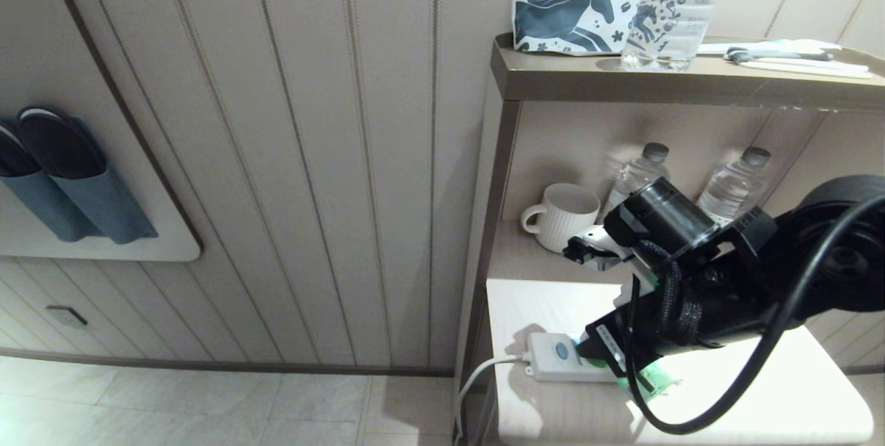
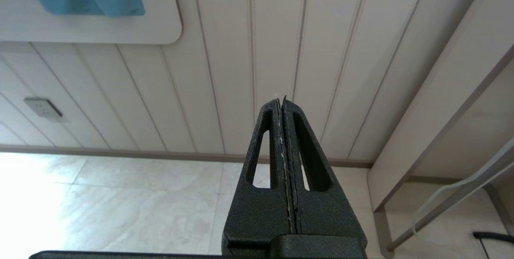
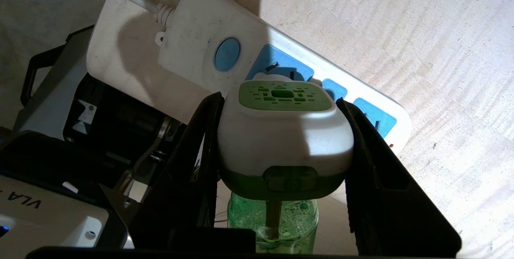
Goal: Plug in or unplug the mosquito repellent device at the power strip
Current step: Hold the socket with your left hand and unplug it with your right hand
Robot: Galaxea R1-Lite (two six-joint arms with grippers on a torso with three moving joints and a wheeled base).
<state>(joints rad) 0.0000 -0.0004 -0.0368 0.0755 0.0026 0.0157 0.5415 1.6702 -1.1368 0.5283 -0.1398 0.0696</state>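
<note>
A: Where is the right gripper [image 3: 283, 138]?

B: Low over the white bench [image 1: 760, 391], at the end of the power strip [image 1: 553, 359] where the blue button [image 3: 227, 54] and the white cord [image 1: 484, 370] are.

A: And its fingers [image 3: 196, 162]?

B: Pinching the mosquito repellent device [image 3: 283, 134], one finger flat against each side of its white body. The green vent is in plain view of the wrist camera and the green liquid bottle [image 3: 273, 221] sits nearer it.

A: Is the device plugged in?

B: I cannot tell. It sits right at the first light-blue socket panel [image 3: 281, 64], next to the button, covering part of it. The prongs are hidden. The strip itself lies flat on the bench.

A: The left gripper [image 2: 283, 102]?

B: Moving, clear of the bench, pointing at the panelled wall [image 2: 241, 50] above the tiled floor [image 2: 120, 202]. Its fingers are pressed together with nothing between them.

A: Anything else nearby?

B: A white mug [image 1: 561, 214] and two water bottles [image 1: 733, 187] stand on the shelf [image 1: 511, 252] behind the bench.
</note>
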